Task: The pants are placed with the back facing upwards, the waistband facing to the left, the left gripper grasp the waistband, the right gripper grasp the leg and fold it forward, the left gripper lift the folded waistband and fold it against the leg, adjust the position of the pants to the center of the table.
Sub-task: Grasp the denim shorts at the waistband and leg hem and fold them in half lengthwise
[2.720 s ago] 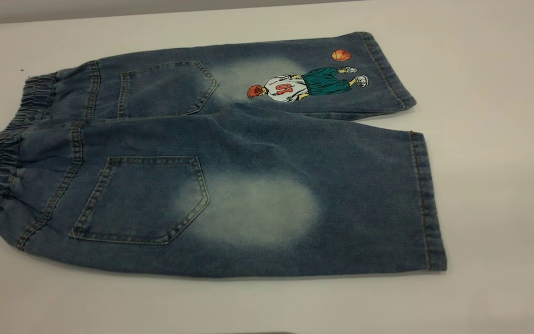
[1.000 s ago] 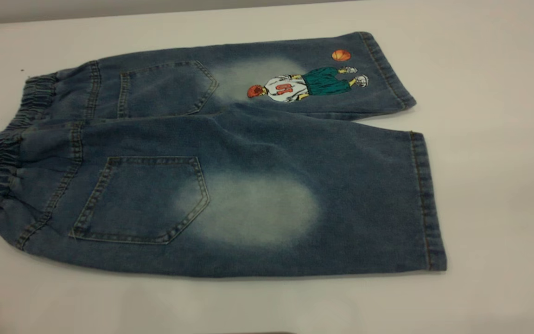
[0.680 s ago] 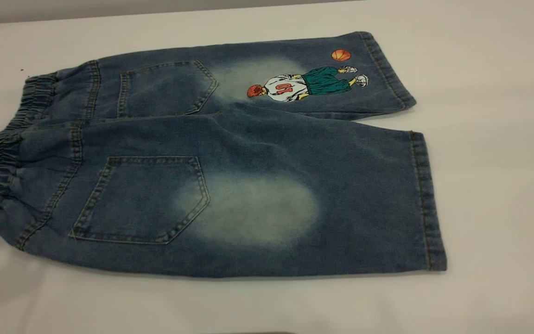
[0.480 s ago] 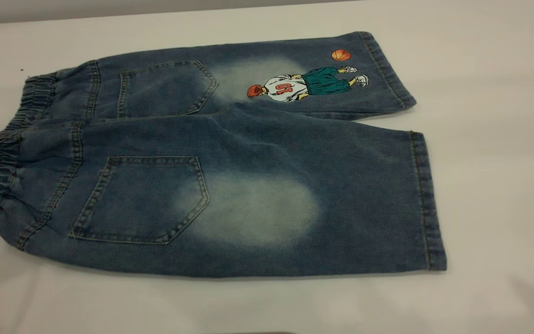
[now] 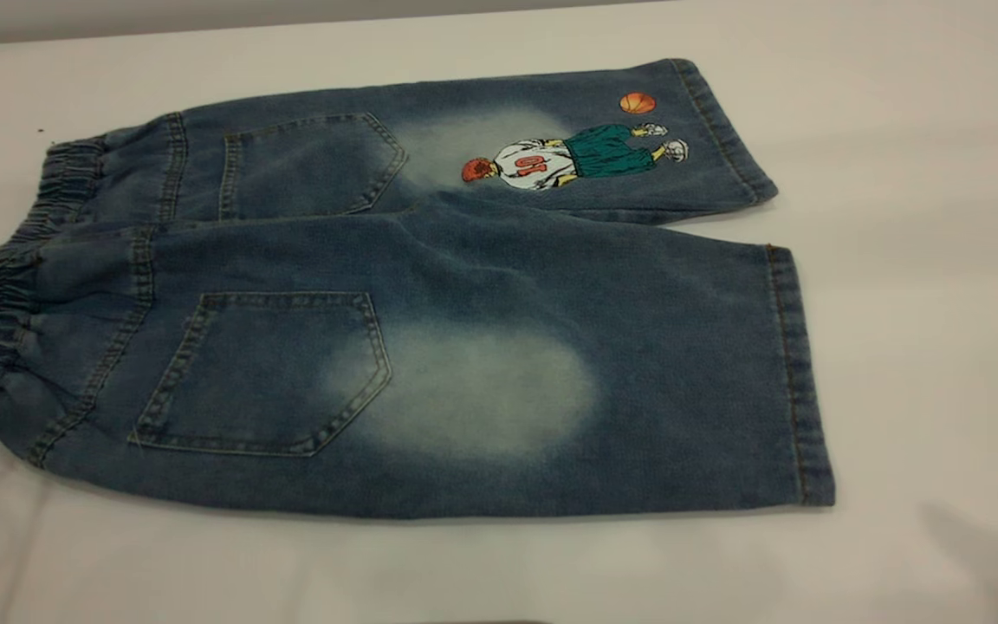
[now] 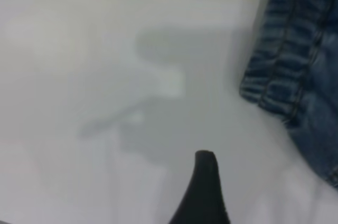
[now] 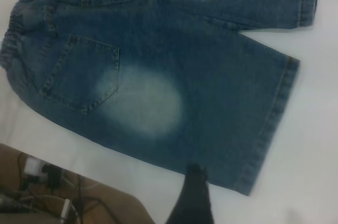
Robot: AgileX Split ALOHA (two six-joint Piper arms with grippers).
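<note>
While flat on the table [image 5: 915, 173], the pants [image 5: 430, 329], bare margins all round; both grippers' finger state unclear.

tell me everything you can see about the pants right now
The pants are knee-length blue denim shorts lying flat, back up, on the table, with the gathered elastic waistband at the exterior view's left. They have two back pockets, pale faded patches, hemmed legs and a basketball-player print on the far leg. Nothing grips them.
</note>
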